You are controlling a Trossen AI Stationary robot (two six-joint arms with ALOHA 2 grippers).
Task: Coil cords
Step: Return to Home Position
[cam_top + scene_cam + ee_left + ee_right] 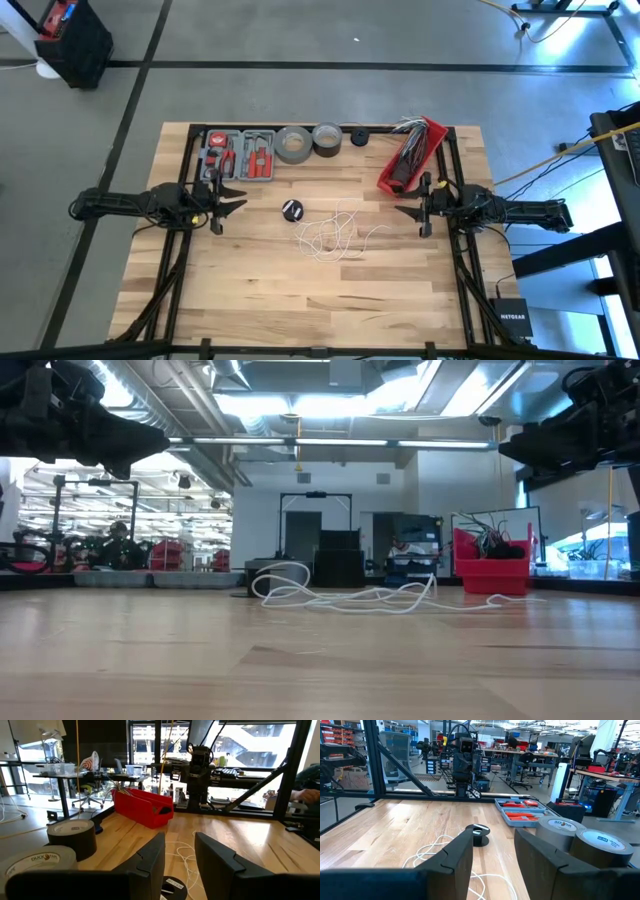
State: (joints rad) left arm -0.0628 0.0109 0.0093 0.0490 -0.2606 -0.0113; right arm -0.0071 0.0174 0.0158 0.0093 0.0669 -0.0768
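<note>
Currently the white cable (330,238) lies uncoiled in a loose tangle of overlapping loops at the middle of the worktop. The black spool (291,209) sits flat just beside it, on the left-edge side; I cannot tell whether the cable joins it.

Risks, as judged:
- Pulling one strand may tighten the crossed loops into a knot.
- The cable is thin and not all flat on the wood, so a pinch may miss.
- The spool looks light and may skid when nudged.

Left gripper (238,198) waits near the left edge, fingers spread, empty. Right gripper (405,212) waits near the right edge, likewise released.

Along the far edge are a tool tray (238,156), two tape rolls (294,144) and a red bin (410,155) of wires. All are well apart from the cable; nothing blocks either approach.
</note>
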